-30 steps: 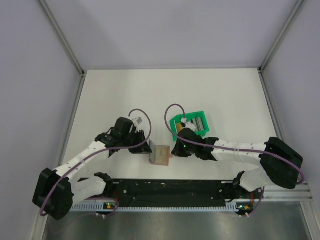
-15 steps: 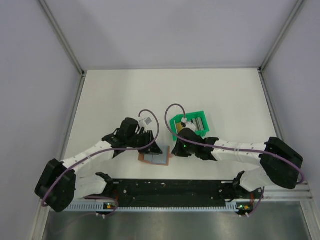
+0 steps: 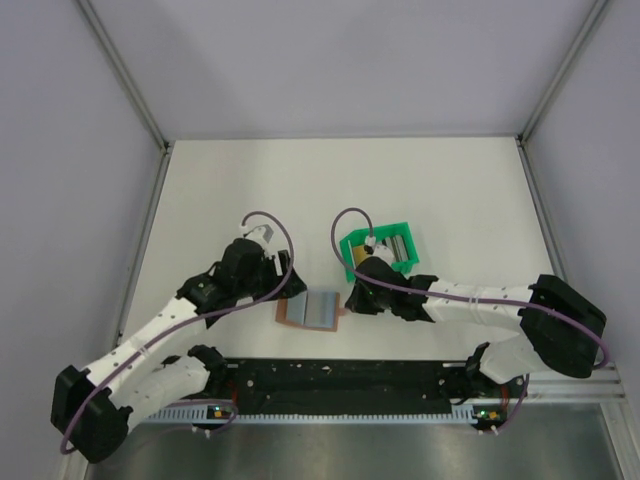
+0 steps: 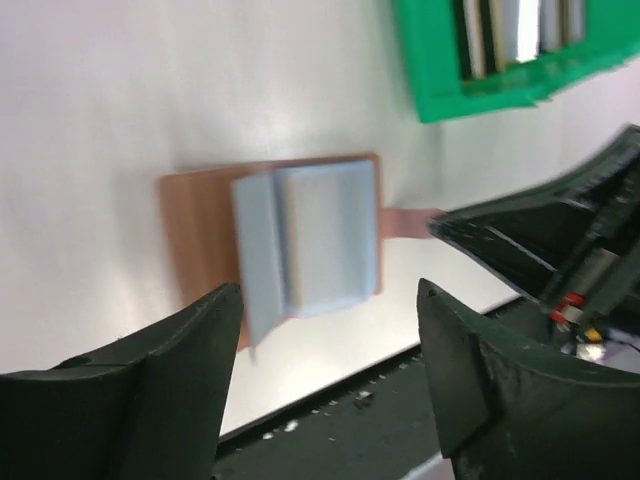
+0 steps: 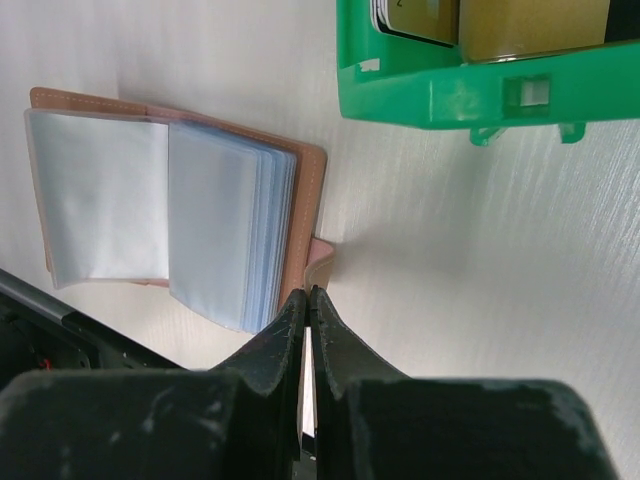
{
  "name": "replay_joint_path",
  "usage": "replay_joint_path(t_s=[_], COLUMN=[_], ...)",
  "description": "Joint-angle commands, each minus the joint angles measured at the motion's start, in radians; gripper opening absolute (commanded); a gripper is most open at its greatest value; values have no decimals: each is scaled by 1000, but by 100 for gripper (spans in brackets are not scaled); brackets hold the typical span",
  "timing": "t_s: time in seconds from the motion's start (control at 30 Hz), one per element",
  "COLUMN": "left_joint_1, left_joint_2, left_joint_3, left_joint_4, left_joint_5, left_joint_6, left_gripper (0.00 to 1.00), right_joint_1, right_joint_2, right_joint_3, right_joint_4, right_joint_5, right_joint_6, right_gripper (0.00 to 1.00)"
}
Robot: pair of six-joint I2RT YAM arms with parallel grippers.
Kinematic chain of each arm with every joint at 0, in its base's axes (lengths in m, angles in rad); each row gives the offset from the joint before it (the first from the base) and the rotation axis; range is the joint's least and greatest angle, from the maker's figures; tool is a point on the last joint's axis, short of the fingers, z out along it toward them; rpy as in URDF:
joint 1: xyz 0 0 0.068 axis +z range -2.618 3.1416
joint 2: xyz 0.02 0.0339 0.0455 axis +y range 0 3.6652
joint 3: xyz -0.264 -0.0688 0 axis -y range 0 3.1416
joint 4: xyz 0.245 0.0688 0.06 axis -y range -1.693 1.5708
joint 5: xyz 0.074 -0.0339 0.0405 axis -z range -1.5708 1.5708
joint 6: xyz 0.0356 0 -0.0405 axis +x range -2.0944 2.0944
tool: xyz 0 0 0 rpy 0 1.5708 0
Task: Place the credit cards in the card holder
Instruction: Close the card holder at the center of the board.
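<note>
The tan card holder [image 3: 308, 311] [image 5: 312, 190] lies open and flat near the table's front edge, its clear sleeves [image 5: 215, 230] [image 4: 320, 240] facing up. My right gripper [image 3: 352, 300] [image 5: 308, 294] is shut at the holder's right edge, on the raised pink clasp tab [image 5: 322, 258] [image 4: 405, 220]. My left gripper [image 3: 286, 287] [image 4: 330, 290] hovers open just left of and above the holder, with nothing between its fingers. The credit cards [image 5: 500, 22] [image 4: 520, 30], gold and black among them, stand in the green tray [image 3: 381, 247].
The green tray [image 5: 440, 95] [image 4: 440, 90] sits just behind the right gripper. The black base rail [image 3: 340, 380] [image 4: 380, 400] runs close in front of the holder. White table [image 3: 350, 180] stretches to the back, with walls on both sides.
The holder's cover stood upright in the left gripper a second ago; it now lies flat and open. The left gripper has opened, let go and drawn back left. The right arm has not moved.
</note>
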Motion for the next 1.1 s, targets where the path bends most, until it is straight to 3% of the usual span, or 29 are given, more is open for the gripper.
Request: replay_joint_path(t_s=[0.0, 0.17, 0.5, 0.7, 1.07], left_joint_1=[23, 46, 121, 126, 124], left_joint_2=[-47, -11, 43, 20, 55], left_joint_3=[9, -42, -220, -249, -228], left_joint_4=[-172, -125, 189, 308, 388], left_joint_5=[-298, -243, 113, 207, 333], left_joint_6=[-11, -24, -113, -156, -126], left_gripper=[78, 83, 84, 82, 58], right_joint_1=[9, 11, 11, 11, 11], right_joint_2=[-12, -4, -2, 1, 16], right_joint_3=[0, 3, 9, 9, 15], right_joint_4=[6, 7, -1, -1, 1], right_joint_5=[15, 9, 7, 6, 1], right_joint_6=[7, 7, 2, 2, -3], right_gripper=[0, 0, 0, 0, 0])
